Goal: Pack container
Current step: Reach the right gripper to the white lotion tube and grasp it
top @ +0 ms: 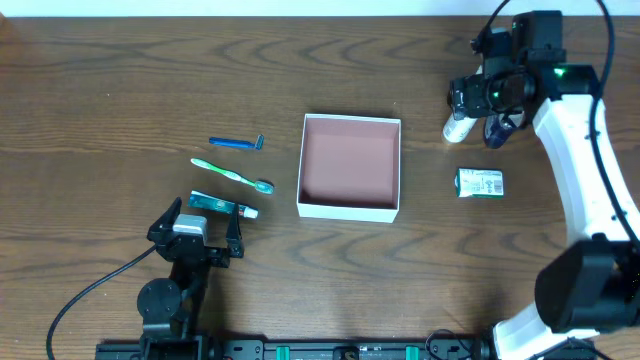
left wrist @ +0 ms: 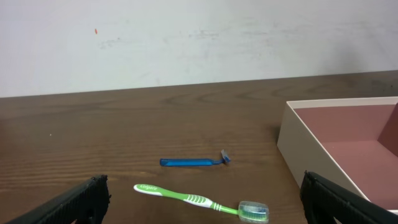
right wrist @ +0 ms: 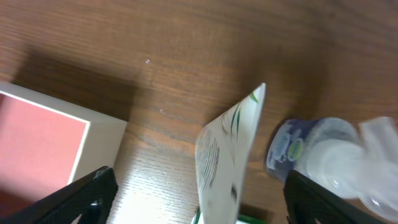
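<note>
The container [top: 350, 208], a shallow white box with a pink-brown inside, sits mid-table; its wall shows in the left wrist view [left wrist: 311, 152] and its corner in the right wrist view [right wrist: 102, 134]. My left gripper [top: 205, 215] is open high over the toothpaste tube [top: 222, 206]. In its own view the left gripper [left wrist: 204, 184] has the green toothbrush [left wrist: 199, 200] lying between its fingers. My right gripper [top: 478, 118] is open at the far right. A white tube [right wrist: 227, 155] stands between its fingers [right wrist: 87, 196], with a gap on both sides.
A blue razor [top: 237, 143] and the green toothbrush [top: 232, 175] lie left of the container. A small blue-labelled bottle [right wrist: 298, 149] stands just beside the white tube. A green-and-white packet [top: 480, 182] lies right of the container.
</note>
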You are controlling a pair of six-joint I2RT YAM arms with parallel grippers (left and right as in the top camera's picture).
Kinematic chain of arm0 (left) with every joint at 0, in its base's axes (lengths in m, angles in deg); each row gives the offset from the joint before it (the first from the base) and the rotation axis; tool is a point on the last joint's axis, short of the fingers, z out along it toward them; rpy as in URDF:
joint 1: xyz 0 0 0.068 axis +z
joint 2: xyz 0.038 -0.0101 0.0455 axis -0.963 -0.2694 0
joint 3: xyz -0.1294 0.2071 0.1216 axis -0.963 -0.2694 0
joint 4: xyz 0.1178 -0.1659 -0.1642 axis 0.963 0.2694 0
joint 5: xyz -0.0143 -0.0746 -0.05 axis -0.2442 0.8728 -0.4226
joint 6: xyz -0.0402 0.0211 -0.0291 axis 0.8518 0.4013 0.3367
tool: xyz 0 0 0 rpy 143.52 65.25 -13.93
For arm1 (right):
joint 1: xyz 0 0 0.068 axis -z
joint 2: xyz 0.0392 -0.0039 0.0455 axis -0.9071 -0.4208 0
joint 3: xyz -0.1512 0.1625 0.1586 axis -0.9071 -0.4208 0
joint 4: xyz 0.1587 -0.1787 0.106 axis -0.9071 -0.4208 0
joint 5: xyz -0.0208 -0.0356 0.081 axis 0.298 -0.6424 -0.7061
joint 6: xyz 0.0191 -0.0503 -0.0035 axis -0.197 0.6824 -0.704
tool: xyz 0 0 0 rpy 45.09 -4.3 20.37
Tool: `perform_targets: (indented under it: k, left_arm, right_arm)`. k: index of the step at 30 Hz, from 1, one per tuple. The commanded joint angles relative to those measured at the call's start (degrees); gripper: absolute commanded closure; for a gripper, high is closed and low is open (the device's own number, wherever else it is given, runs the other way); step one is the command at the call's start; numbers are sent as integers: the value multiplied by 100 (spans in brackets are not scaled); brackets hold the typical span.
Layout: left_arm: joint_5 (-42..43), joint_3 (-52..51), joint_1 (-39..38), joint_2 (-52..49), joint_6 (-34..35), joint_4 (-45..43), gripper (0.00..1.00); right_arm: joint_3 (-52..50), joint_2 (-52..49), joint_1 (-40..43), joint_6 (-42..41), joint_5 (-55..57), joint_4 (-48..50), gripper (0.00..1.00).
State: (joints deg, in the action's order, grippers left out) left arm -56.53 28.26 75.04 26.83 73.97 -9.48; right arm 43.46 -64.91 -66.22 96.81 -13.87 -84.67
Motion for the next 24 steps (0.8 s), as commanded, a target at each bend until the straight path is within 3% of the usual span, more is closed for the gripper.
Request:
perform_targets:
  k: [1,12,24]
  left_arm:
    - [79,-109,28,31,7,181,2]
    - [81,-109,28,31,7,181,2]
    - [81,-109,28,31,7,181,2]
  right_arm:
    - [90,-210,-39,35,79,57,16]
    - [87,-376,9,42,363,306,28]
    - [87,-376,7,39,426,317,70]
